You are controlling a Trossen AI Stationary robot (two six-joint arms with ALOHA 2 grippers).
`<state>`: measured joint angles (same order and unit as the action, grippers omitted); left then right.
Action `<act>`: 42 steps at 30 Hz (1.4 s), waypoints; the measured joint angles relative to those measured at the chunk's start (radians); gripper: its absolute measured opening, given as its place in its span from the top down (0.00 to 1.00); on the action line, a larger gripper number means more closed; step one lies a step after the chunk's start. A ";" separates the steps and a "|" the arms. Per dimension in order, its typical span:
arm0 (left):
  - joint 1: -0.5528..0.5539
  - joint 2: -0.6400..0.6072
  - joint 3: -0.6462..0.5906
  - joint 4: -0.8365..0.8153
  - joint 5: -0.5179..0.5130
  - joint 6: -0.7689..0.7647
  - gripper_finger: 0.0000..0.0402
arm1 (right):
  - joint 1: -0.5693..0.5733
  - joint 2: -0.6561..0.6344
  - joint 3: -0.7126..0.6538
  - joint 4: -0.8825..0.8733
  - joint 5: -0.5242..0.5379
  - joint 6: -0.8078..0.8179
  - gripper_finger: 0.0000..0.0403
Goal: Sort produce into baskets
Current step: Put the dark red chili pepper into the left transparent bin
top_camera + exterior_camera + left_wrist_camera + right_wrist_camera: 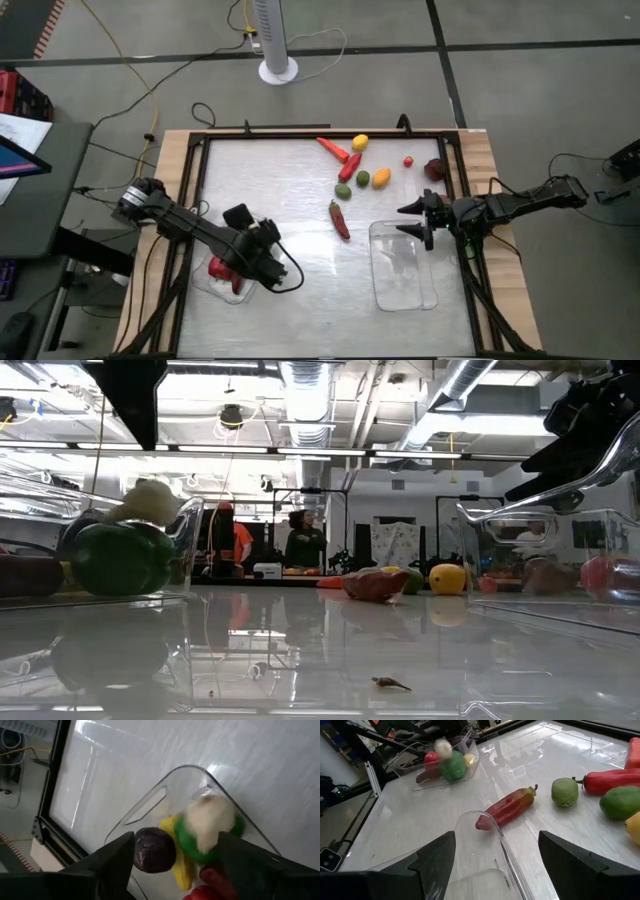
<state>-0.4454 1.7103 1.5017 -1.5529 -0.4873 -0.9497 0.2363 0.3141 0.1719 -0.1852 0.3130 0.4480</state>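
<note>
White worktop (pixel 300 200) framed in black rails carries everything. Nearest the front edge, toward the left side, the left gripper (pixel 172 857) hovers with fingers apart over a clear shallow plastic tray (pixel 150 805) holding a dark purple round piece (pixel 154 850), a yellow piece (pixel 180 865), a green piece with a white top (pixel 210 822) and a red piece (pixel 212 882). Toward the right side, a second clear tray (pixel 402 265) lies bare, and the right gripper (pixel 412 220) sits over its far rim, fingers spread. Farther back, a dark red pepper (pixel 340 220) lies alone mid-table. Near the far edge cluster a small green fruit (pixel 343 191), a yellow-orange fruit (pixel 380 178), a yellow lemon (pixel 360 142) and an orange carrot (pixel 333 148).
</note>
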 joint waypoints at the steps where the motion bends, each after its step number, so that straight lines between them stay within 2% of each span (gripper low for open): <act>1: 0.007 0.000 0.000 0.004 0.000 0.013 0.31 | 0.000 0.000 0.000 0.001 0.000 0.000 0.23; 5: 0.050 0.000 0.000 0.055 -0.017 0.077 0.31 | 0.000 0.000 0.000 0.006 0.000 -0.001 0.23; 18: 0.234 0.033 0.000 0.461 -0.015 0.461 0.30 | 0.000 0.000 0.000 0.008 0.001 -0.005 0.23; 26: 0.312 0.160 0.000 0.813 0.029 0.777 0.30 | 0.006 0.001 0.000 0.052 0.003 -0.011 0.23; 30: 0.328 0.256 0.001 0.961 0.115 0.956 0.30 | 0.006 -0.001 0.001 0.067 -0.004 -0.005 0.23; 34: 0.358 0.361 0.050 0.984 0.212 0.994 0.30 | 0.006 -0.001 0.008 0.065 -0.026 -0.003 0.23; 42: 0.389 0.498 0.183 0.949 0.230 1.194 0.30 | 0.013 -0.002 0.016 0.054 -0.026 0.039 0.23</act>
<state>-0.0566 2.2082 1.6845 -0.6037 -0.2574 0.2445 0.2493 0.3126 0.1879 -0.1310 0.2867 0.4870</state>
